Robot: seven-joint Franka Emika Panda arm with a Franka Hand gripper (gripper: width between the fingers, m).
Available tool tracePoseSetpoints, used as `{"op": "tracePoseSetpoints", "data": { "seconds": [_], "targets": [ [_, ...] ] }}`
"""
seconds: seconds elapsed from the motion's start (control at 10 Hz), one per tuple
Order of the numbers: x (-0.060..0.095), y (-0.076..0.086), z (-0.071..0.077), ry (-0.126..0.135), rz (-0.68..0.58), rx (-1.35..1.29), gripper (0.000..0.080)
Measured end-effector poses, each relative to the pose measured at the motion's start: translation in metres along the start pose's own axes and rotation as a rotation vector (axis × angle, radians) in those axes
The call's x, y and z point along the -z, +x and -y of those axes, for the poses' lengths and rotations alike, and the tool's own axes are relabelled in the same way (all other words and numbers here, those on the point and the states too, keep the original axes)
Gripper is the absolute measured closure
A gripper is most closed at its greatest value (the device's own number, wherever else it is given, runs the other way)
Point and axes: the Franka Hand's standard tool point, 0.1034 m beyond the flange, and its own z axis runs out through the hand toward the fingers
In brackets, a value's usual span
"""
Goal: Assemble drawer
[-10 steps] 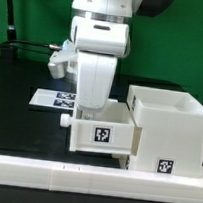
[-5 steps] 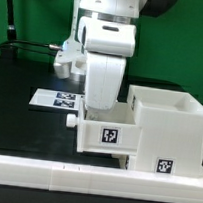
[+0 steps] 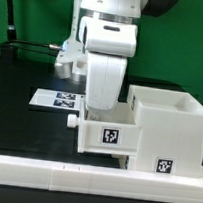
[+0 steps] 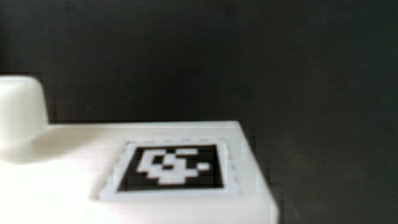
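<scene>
The drawer's big white casing [image 3: 168,121] stands at the exterior view's right, with a tag low on its front. One small white tray [image 3: 108,136], with a tag on its near face, sits partly inside the casing's open side. My gripper [image 3: 88,115] comes straight down onto the tray's outer end and seems shut on its wall; the fingertips are hidden behind the hand and tray. The wrist view shows the tray's tagged face [image 4: 175,165] very close and blurred, with a white rounded part [image 4: 18,112] beside it. A second tray is out of view.
The marker board [image 3: 55,99] lies flat on the black table behind the tray. A long low white rail [image 3: 72,173] runs along the front edge. A green wall stands at the back.
One second ago the tray and gripper stood further to the exterior view's left. They shifted right, deeper into the casing, and have held still for the last half second.
</scene>
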Motion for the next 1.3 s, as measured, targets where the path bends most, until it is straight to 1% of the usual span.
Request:
{"op": "tracePoseSetpoints", "data": {
  "seconds": [0.1, 0.3, 0.8, 1.1, 1.3],
  "targets": [
    [0.0, 0.001, 0.0, -0.002, 0.0, 0.003, 0.0755],
    [0.001, 0.007, -0.001, -0.007, -0.001, 0.008, 0.0755],
    [0.0, 0.014, 0.0, -0.001, 0.0, -0.053, 0.0755],
    [0.0, 0.013, 0.001, 0.011, 0.003, -0.03, 0.0755],
    [0.001, 0.013, 0.001, 0.025, 0.006, -0.029, 0.0755]
  ]
}}
